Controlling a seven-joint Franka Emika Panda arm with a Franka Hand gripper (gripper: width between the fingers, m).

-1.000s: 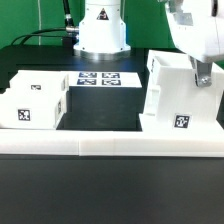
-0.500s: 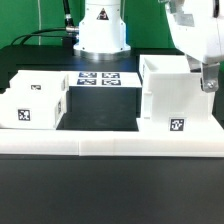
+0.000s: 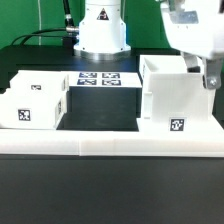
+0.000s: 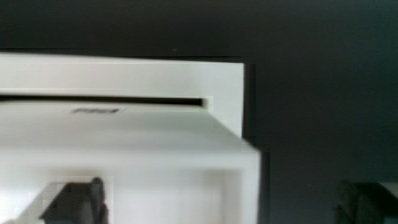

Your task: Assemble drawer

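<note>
Item 1, drawer shell: large white box, open side up, at the exterior view's right. Its tagged face is toward the border wall and it stands just behind that wall. Change logged: 1 s ago it sat skewed, a corner turned toward the camera; now I see it squared to the wall, as at 0.5 s ago
Item 2, gripper: at the shell's right-hand wall, at the same height as before. In the wrist view its fingers stand wide apart with the shell's corner between them, clamped on nothing
Item 3, smaller tray: exterior view's left, well apart from the shell, unmoved
Item 4, marker board: farther back, between the 2 parts
My reading: squaring-up done and shell let go; fetching the tray looks to be next
</note>
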